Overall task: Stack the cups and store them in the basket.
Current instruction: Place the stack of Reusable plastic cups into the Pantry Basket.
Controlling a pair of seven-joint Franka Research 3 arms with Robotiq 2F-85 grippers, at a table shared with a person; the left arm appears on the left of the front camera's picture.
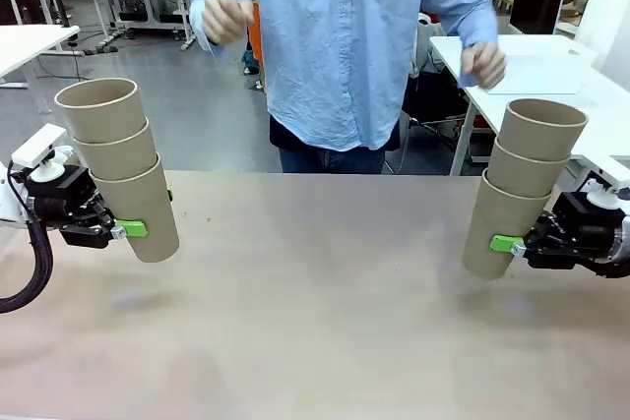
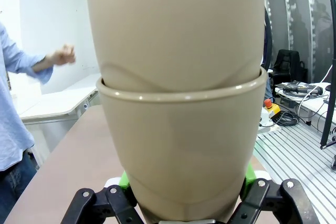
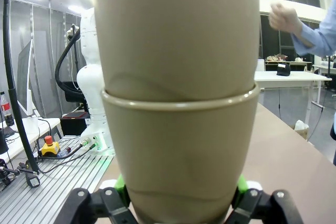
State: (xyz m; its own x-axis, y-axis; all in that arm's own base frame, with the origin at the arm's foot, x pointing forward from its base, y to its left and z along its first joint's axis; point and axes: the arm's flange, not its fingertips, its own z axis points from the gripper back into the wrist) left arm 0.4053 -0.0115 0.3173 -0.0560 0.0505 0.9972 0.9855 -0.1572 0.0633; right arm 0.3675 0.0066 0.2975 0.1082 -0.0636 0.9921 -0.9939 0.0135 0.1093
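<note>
We're clamping the left gripper (image 1: 146, 229) low on the left stack of cups (image 1: 113, 150), hanging above the table (image 1: 315, 302); the right gripper (image 1: 495, 243) is pinching the right stack (image 1: 530, 169) likewise. They look light and thin-walled, probably dentable, so gripping low and gently seems best.

The left gripper (image 1: 150, 213) and right gripper (image 1: 504, 241) are black with green pads (image 1: 131, 229); a white block (image 1: 37, 150) sits behind each, and a black ribbed cable (image 1: 39, 261) loops behind the left.
</note>
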